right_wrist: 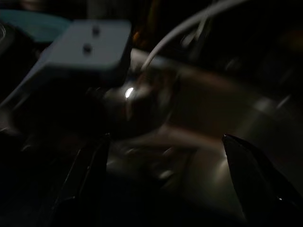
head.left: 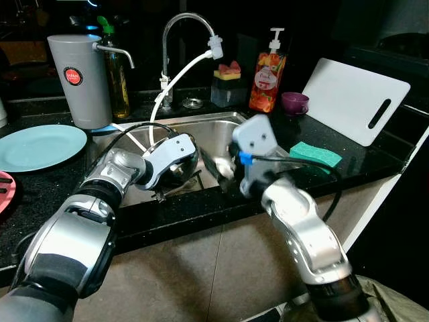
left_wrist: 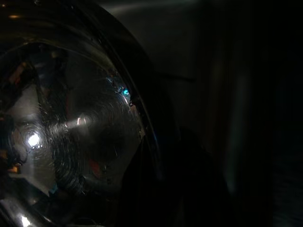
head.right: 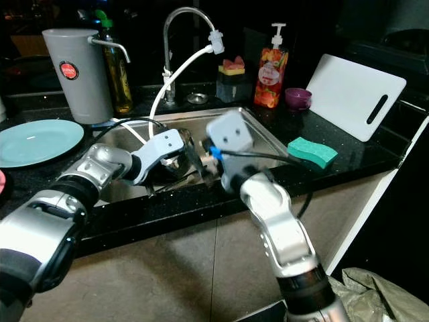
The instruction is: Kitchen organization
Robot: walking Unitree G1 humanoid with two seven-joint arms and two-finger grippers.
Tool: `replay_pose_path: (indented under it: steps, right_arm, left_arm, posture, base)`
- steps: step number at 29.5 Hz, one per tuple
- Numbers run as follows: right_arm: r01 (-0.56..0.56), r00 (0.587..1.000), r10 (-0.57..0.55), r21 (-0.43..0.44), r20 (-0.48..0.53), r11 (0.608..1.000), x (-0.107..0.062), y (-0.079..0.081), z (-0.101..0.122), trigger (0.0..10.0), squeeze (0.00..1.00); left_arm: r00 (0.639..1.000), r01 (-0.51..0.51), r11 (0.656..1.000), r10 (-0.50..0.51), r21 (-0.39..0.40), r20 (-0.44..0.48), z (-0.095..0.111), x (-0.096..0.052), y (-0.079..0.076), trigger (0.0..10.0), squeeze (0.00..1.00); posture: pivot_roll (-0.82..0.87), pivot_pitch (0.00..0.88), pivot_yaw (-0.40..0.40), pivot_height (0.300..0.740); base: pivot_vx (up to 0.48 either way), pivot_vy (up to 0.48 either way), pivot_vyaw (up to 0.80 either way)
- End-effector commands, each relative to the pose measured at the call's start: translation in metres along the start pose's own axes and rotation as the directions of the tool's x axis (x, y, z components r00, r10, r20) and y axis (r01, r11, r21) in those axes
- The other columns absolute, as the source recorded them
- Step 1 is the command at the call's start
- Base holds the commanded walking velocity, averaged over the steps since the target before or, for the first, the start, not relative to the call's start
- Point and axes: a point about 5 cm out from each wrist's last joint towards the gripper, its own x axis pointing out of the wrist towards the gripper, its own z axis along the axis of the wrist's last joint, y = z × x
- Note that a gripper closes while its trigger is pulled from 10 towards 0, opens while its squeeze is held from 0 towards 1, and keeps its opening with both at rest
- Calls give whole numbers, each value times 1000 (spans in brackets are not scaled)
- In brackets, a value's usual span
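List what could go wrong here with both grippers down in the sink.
1. The left gripper is at a shiny metal bowl in the sink; the smooth curved bowl might slip or clatter.
2. The right gripper is close beside it, so the two arms could knock together.
3. The white hose from the faucet hangs just above and could snag.

A pale blue round plate (head.left: 39, 146) lies on the speckled black stone table (head.left: 348, 168); the rectangular sponge (head.left: 315, 153) is teal-green, the flat plastic cutting board (head.left: 355, 99) white, the small cup (head.left: 295, 102) purple.
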Motion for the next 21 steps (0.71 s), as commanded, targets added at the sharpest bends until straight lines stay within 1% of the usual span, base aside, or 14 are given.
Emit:
replay_pose_path:
  steps: [1,3,5,8,10,12,13,14,15,16,17,18,19,21]
  right_arm:
    - [-36,999,35,101,10,994,-3,-1,8,10000,0]
    - [-51,999,54,210,-8,976,-2,-9,12,10000,0]
    - [-56,997,68,264,-36,963,-2,-20,14,10000,0]
    - [-63,996,78,270,-45,961,-1,-28,20,10000,0]
    - [-85,993,103,262,-55,961,3,-37,29,10000,0]
    - [-96,991,117,262,-64,960,3,-39,33,10000,0]
    - [-105,988,129,248,-82,963,5,-42,35,10000,0]
    - [-105,988,129,248,-82,963,5,-42,35,10000,0]
    - [-115,981,146,223,-128,968,8,-48,34,10000,0]
    - [-115,981,146,223,-128,968,8,-48,34,10000,0]
    - [-117,978,150,219,-142,969,8,-49,34,10000,0]
    - [-117,978,150,219,-142,969,8,-49,34,10000,0]
    - [-118,975,153,214,-158,970,8,-51,32,10000,0]
    - [-130,956,187,242,-228,962,7,-56,24,10000,0]
  left_arm:
    - [999,-28,1000,28,-4,-23,-4,2,-1,10000,0]
    - [998,-55,999,55,1,-34,-5,2,0,10000,0]
    - [997,-67,998,67,-1,-38,-6,3,0,10000,0]
    - [997,-70,998,70,-3,-39,-6,3,-1,10000,0]
    - [997,-67,998,67,-4,-46,-9,4,-2,10000,0]
    - [997,-66,998,66,-3,-51,-11,4,-3,10000,0]
    - [996,-67,998,66,-5,-59,-14,4,-4,10000,71]
    - [996,-67,998,66,-5,-59,-14,4,-4,10000,71]
    - [995,-74,997,72,-14,-73,-20,4,-5,10000,620]
    - [995,-74,997,72,-14,-73,-20,4,-5,10000,620]
    - [994,-77,997,76,-18,-77,-21,4,-5,10000,706]
    - [994,-77,997,76,-18,-77,-21,4,-5,10000,706]
    - [994,-81,997,79,-21,-80,-22,4,-5,10000,1000]
    - [992,-90,996,87,-27,-93,-27,3,-5,10000,1000]
  posture:
    - [32,107,-1,740]
    - [18,109,-1,740]
    - [9,109,-5,740]
    - [3,110,-10,740]
    - [-3,109,-18,740]
    - [-3,109,-18,740]
    - [-4,108,-28,740]
    - [-4,108,-28,740]
    - [-3,108,-34,740]
    - [-3,108,-34,740]
    - [-3,108,-34,740]
    - [-3,108,-34,740]
    - [-2,107,-36,740]
    - [-3,107,-36,740]
  base:
    - [0,0,0]
    - [0,0,0]
    - [0,0,0]
    - [0,0,0]
    - [0,0,0]
    - [0,0,0]
    - [0,0,0]
    - [0,0,0]
    - [0,0,0]
    - [0,0,0]
    - [0,0,0]
    - [0,0,0]
    - [0,0,0]
    - [0,0,0]
